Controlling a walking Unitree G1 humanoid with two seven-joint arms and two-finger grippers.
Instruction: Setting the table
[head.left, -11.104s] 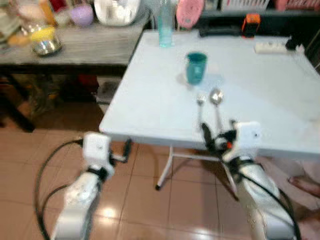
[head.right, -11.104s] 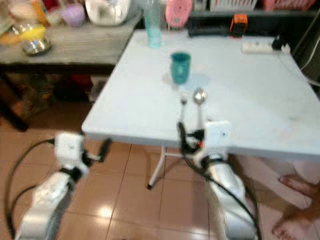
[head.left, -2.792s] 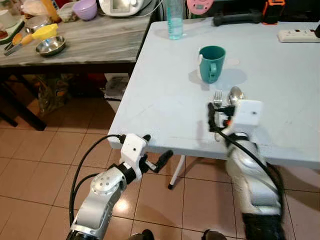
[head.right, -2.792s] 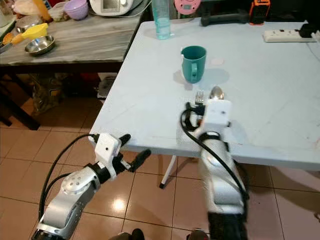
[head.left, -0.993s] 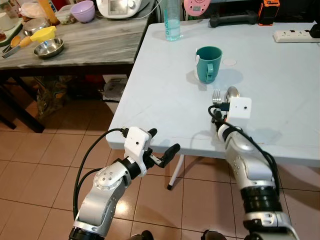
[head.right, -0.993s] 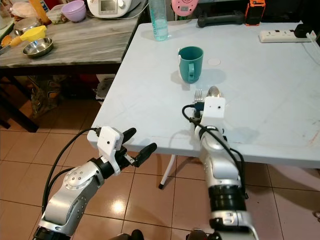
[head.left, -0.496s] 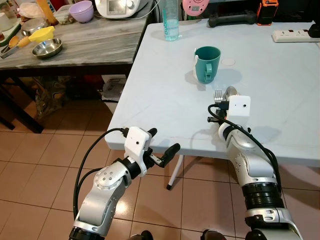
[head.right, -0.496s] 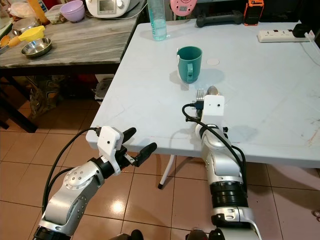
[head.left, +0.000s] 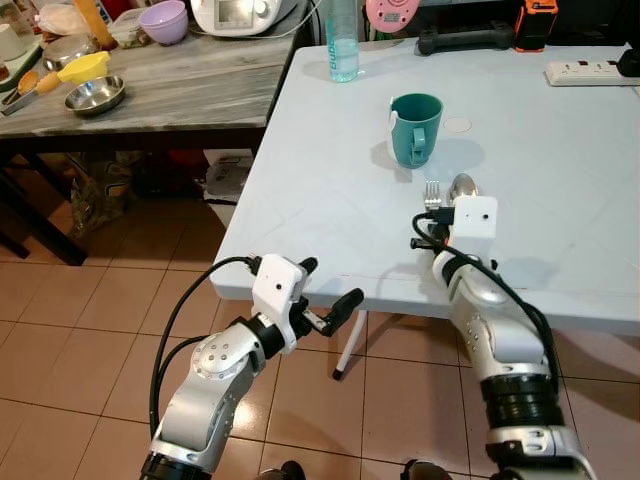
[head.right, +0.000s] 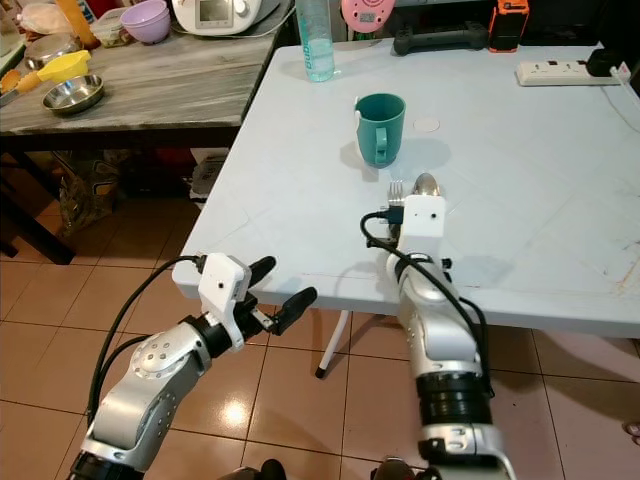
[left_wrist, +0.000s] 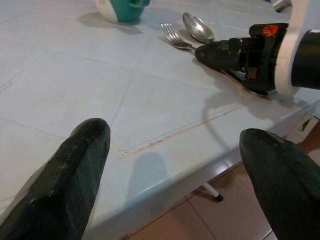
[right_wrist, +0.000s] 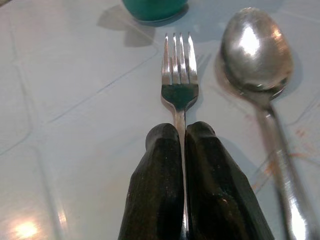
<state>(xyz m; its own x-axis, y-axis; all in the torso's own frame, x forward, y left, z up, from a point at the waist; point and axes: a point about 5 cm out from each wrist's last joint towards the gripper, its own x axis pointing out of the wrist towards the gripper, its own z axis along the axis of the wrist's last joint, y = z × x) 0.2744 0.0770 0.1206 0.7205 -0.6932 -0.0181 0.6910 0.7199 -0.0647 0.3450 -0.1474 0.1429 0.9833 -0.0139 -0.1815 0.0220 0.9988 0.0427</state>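
- Right wrist view: right gripper (right_wrist: 182, 145) pinched shut on fork (right_wrist: 179, 80) handle, just behind tines.
- Fork lies flat on white table (head.left: 320, 190), beside spoon (right_wrist: 255, 45), near teal mug (head.left: 415, 128).
- Thin, stiff, light, prob. slippery steel; hold mid-handle.
- Left gripper (head.left: 325, 300) w/ fingers spread, just above table edge.

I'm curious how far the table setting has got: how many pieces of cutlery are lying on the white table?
2. A fork lies just in front of the teal mug, its handle pinched by the right gripper. A spoon lies beside the fork, on its right, untouched.
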